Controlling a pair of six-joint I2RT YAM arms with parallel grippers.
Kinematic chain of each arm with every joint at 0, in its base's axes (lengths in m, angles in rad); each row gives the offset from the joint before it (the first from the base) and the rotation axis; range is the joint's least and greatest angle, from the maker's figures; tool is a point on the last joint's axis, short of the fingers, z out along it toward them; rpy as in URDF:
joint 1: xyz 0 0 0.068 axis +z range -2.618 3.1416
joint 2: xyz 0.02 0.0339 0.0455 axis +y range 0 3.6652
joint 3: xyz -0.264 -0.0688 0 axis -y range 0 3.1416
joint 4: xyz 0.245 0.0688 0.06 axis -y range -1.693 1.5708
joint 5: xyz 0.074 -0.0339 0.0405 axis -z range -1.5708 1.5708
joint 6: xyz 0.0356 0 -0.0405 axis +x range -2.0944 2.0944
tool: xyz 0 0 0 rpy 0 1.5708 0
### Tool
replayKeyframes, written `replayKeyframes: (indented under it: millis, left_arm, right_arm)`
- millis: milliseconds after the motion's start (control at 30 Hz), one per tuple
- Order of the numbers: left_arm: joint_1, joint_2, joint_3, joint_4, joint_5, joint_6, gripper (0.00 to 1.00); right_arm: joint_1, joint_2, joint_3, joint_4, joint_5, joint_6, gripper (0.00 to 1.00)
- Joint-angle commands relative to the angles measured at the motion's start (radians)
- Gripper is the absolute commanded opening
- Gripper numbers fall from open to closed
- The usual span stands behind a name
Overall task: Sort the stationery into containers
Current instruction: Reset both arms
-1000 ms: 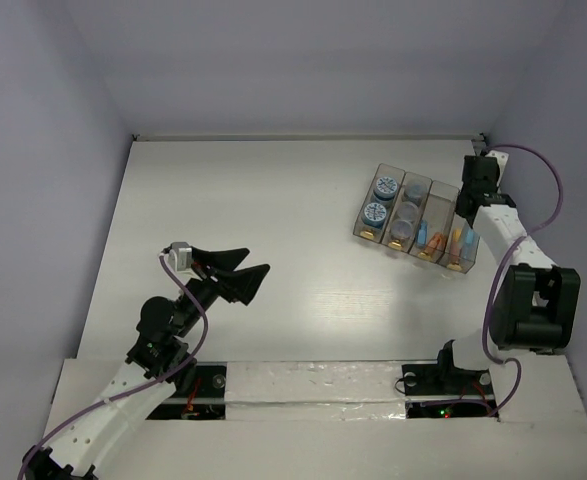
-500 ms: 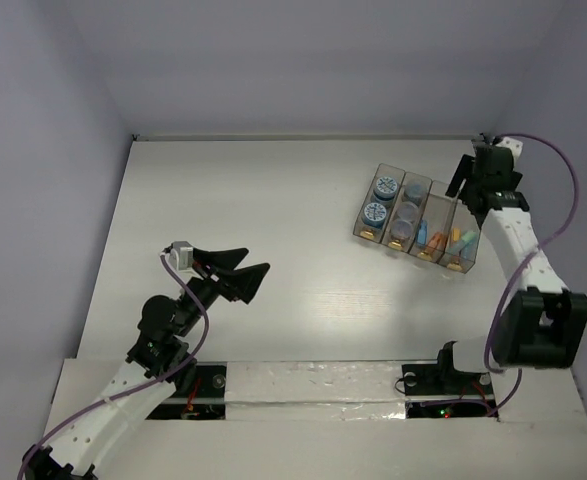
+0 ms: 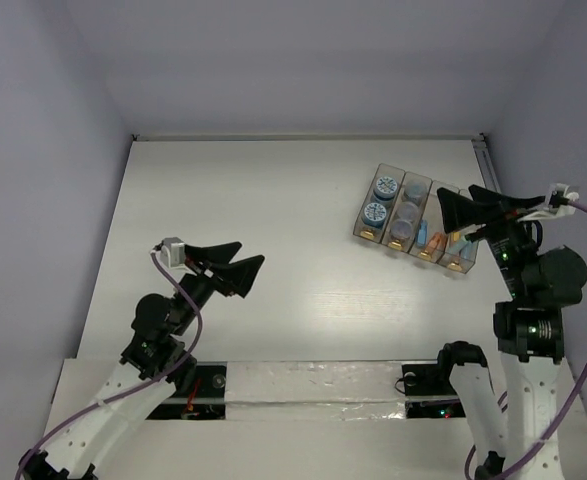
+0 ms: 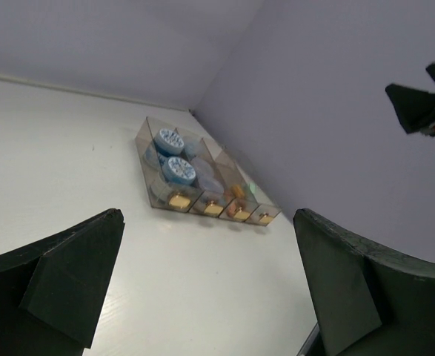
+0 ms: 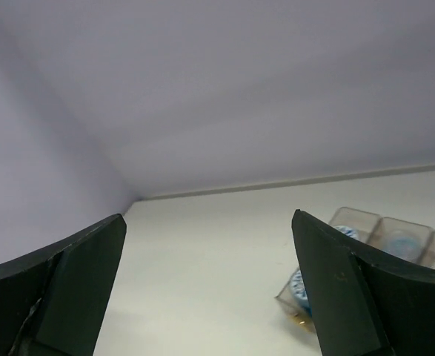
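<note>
**Box** [image 3: 418, 222]: clear, four compartments, lying slantwise right of centre in the top view, on the surface [image 3: 263, 190].
- Leftmost compartment: holding two blue-topped tubs [image 3: 384, 187].
- Second compartment: holding paler, purple-tinted tubs.
- Third compartment: holding orange and blue sticks [image 3: 433, 242].
- Fourth compartment: showing more sticks, partly hidden.

**Right gripper** [image 3: 455, 192]: fingers spread wide and carrying nothing.
- In the top view it is hanging raised at the right edge, pointing left.
- It is overlapping the box's right end and covering part of the fourth compartment.
- Its own camera is catching the box low at the right of the frame, cut off by one finger.

**Left gripper** [image 3: 252, 254]: fingers spread wide and carrying nothing.
- It is hovering over the lower left of the surface, well apart from the box.
- Its own camera is seeing the box unobstructed between the fingers.

**Other things:**
- Purple cables [image 3: 188, 300] are trailing along both arms.
- A white strip [image 3: 313, 385] is running across the bottom of the top view.

**Surface and room:** the surface is white and matte. Plain lavender walls [image 3: 303, 60] are closing it in at the left, top and right of the frame.

**Change over the last second:**
- The right arm was reaching down at the box's far right end. It is now drawn back toward the lower right, with the gripper lifted.
- The left gripper is sitting slightly further left.
- The box and its contents are lying as before.
</note>
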Motion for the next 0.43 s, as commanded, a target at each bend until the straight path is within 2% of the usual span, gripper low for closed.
replayKeyframes:
  millis: [0,133,400]
  left_arm:
    - [-0.004,-0.016,0.093,0.022,-0.042,0.002,0.99]
    - [-0.004,0.013,0.158,0.008,-0.064,0.008,0.99]
    - [-0.004,0.112,0.268,-0.030,-0.070,0.033,0.99]
  right_arm:
    - [-0.006,-0.070,-0.014,0.028,-0.158,0.071,1.00]
    - [-0.006,-0.176,-0.012,-0.002,-0.175,0.050,1.00]
    - [-0.006,-0.215,-0.101,0.017,-0.209,0.053,1.00]
